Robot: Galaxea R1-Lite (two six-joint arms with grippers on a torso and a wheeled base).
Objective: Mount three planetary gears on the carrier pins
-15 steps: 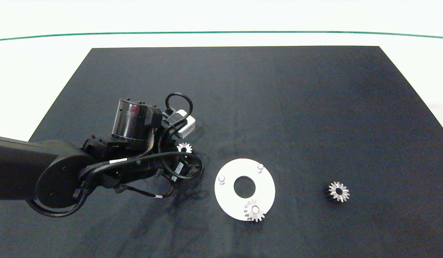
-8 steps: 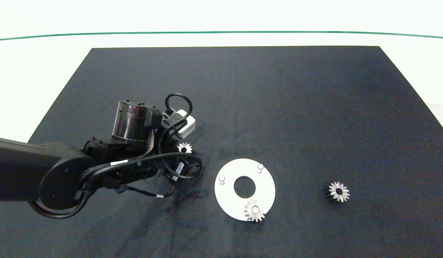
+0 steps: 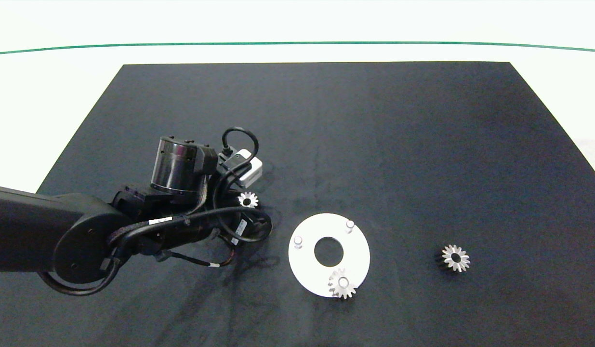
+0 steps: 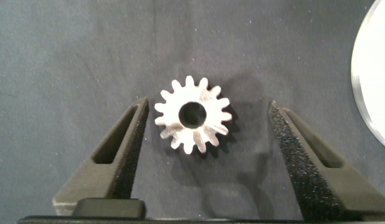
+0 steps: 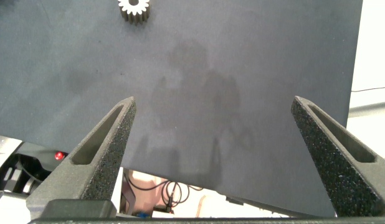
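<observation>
I have the left gripper [image 4: 205, 134] low over the worktop [image 3: 374, 144], fingers spread either side of a planetary gear [image 4: 192, 114] lying flat, bore up, slightly nearer one finger. Closing should pinch it across its teeth.

From above, my own left arm [image 3: 85, 236] covered my left gripper [image 4: 205, 134]; only part of the gear [image 3: 247, 199] beside it showed past the cables. In my left wrist picture the white disc [image 4: 374, 74] was cut off at the right edge. The pin [image 3: 344, 282] under the mounted gear [image 3: 342, 284] was mostly hidden. My right wrist picture clipped the far gear [image 5: 134, 9] at the top edge.
</observation>
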